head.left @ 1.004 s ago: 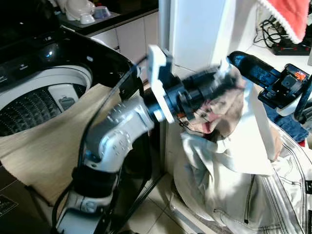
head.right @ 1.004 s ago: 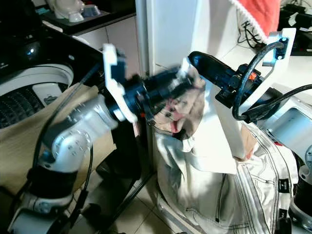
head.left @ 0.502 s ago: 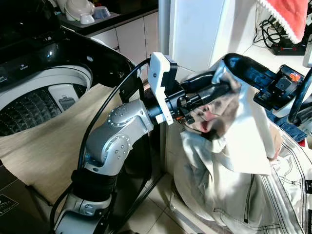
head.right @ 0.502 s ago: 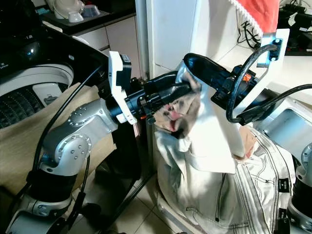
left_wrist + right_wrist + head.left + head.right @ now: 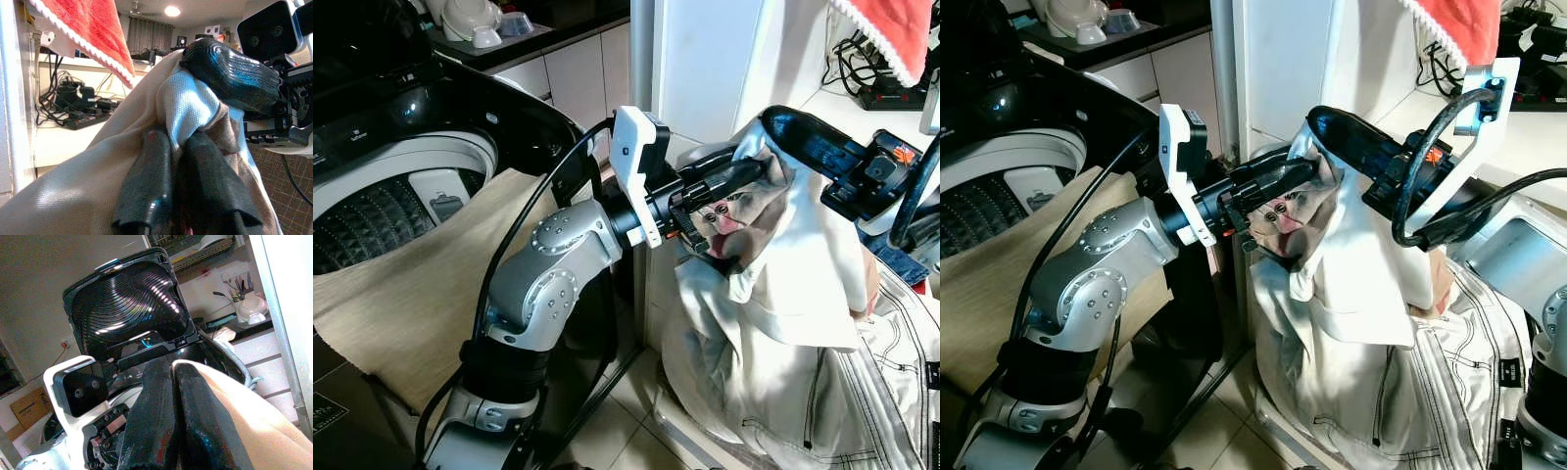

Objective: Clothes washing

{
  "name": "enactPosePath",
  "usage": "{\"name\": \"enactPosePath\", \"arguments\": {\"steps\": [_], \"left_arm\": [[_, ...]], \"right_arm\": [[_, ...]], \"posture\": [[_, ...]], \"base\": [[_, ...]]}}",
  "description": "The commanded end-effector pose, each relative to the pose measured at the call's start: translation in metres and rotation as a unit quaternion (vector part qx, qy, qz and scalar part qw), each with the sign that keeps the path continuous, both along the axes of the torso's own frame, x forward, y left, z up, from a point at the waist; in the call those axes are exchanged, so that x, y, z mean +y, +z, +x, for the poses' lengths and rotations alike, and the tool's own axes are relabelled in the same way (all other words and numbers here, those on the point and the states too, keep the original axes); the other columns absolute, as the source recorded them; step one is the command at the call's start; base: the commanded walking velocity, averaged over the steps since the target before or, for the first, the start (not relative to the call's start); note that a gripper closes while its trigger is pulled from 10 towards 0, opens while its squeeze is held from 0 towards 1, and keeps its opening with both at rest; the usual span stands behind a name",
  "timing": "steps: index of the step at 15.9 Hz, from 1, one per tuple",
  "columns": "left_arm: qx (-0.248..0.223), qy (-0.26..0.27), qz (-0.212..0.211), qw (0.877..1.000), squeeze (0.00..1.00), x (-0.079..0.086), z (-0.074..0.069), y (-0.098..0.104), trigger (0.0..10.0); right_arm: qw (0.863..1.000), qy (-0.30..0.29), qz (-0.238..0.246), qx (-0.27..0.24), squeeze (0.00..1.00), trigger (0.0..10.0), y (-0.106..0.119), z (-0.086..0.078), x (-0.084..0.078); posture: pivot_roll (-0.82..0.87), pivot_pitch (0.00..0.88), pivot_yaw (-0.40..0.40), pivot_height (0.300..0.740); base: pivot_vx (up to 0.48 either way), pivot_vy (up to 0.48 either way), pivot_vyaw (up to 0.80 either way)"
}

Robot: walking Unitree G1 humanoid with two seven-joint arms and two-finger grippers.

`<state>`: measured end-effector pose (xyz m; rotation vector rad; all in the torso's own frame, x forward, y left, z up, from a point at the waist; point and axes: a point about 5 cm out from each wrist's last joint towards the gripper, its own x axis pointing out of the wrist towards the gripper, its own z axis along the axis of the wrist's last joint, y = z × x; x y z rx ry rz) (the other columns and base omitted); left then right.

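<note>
A cream garment point(image 5: 803, 264) with a printed inner side hangs between both grippers, beside the washing machine. My left gripper point(image 5: 759, 168) reaches in from the left and is partly open around a fold of it; its fingers point(image 5: 166, 171) stand apart with cloth between them. My right gripper point(image 5: 773, 125) is shut on the garment's top edge, just above the left one, with its fingers point(image 5: 166, 401) closed on the beige cloth. The top-loading washing machine point(image 5: 460, 147) stands open at the left, and a beige cloth point(image 5: 421, 284) lies draped over its front rim.
A heap of white stitched clothing point(image 5: 871, 392) lies at the lower right under the held garment. A red towel point(image 5: 891, 29) hangs at the top right over a power strip with cables point(image 5: 891, 93). A white pillar point(image 5: 705, 69) stands behind, with tiled floor point(image 5: 617, 421) below.
My left gripper swung in towards the garment, blurred at first, and now holds still, partly open around a fold. The cloth has bunched up around it. The right gripper has barely moved.
</note>
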<state>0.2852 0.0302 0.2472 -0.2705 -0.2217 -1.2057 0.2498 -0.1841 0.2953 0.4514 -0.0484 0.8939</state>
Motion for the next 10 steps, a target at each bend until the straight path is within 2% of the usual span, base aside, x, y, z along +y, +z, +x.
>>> {"name": "enactPosePath", "arguments": {"steps": [1,8,9,10], "left_arm": [[-0.008,0.001,-0.003,1.0,0.0,0.0006,0.0017,0.0043,0.0],[-0.009,-0.001,-0.031,0.999,0.0,0.004,0.0009,0.0085,0.0],[-0.012,0.011,-0.039,0.999,0.0,0.0065,0.0034,0.011,0.0],[-0.015,0.025,-0.046,0.999,0.0,0.0094,0.0062,0.0137,0.0]], "right_arm": [[1.0,0.004,-0.004,-0.007,0.0,0.0,0.0017,-0.0028,0.0028],[1.0,-0.002,-0.011,-0.007,0.0,0.0,0.001,-0.0018,0.0022],[1.0,-0.007,-0.016,-0.013,0.0,4.4,0.0013,-0.0011,0.0018],[1.0,-0.011,-0.021,-0.019,0.29,10.0,0.0017,-0.0007,0.0016]], "posture": [[-0.21,0.0,0.069,0.74],[-0.21,0.0,0.066,0.74],[-0.21,0.0,0.067,0.74],[-0.21,0.0,0.067,0.74]], "base": [[0.0,0.0,0.0],[0.0,0.0,0.0],[0.0,0.0,0.0],[0.0,0.0,0.0]]}}
